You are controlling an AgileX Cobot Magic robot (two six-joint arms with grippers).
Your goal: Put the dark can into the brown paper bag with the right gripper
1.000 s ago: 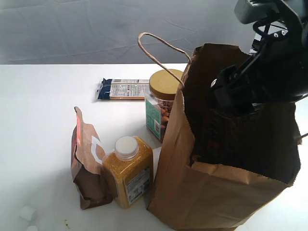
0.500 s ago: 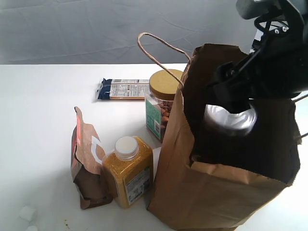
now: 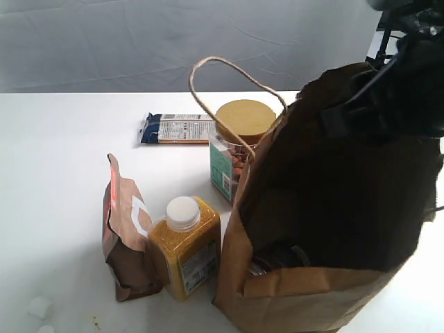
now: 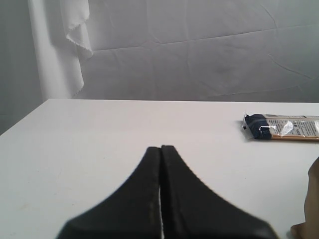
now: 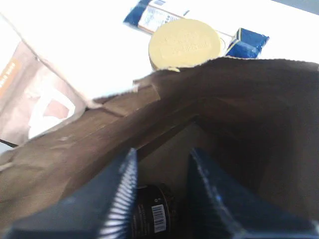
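Note:
The tall brown paper bag [image 3: 312, 295] stands at the front right with its mouth wide. Deep on its floor lies the dark can [image 3: 281, 258], released and on its side. In the right wrist view the dark can [image 5: 155, 215] shows a barcode sticker, well below the fingers and apart from them. My right gripper [image 3: 378, 104] hangs at the bag's far rim; its jaws [image 5: 163, 154] stand open with nothing between them, above the bag's inner wall [image 5: 99, 139]. My left gripper [image 4: 160, 148] is shut and empty over bare white table.
A nut jar with a tan lid [image 3: 236, 139] touches the bag's left side. A yellow bottle [image 3: 186, 246] and a brown-orange foil pouch [image 3: 125, 236] stand in front of it. A blue snack bar [image 3: 177, 128] lies behind. The bag's handle [image 3: 229, 66] arches over the jar.
The can left my right gripper and dropped to the bag's floor. The right gripper moved slightly toward the upper right. The bag's mouth spread and its handle shifted left.

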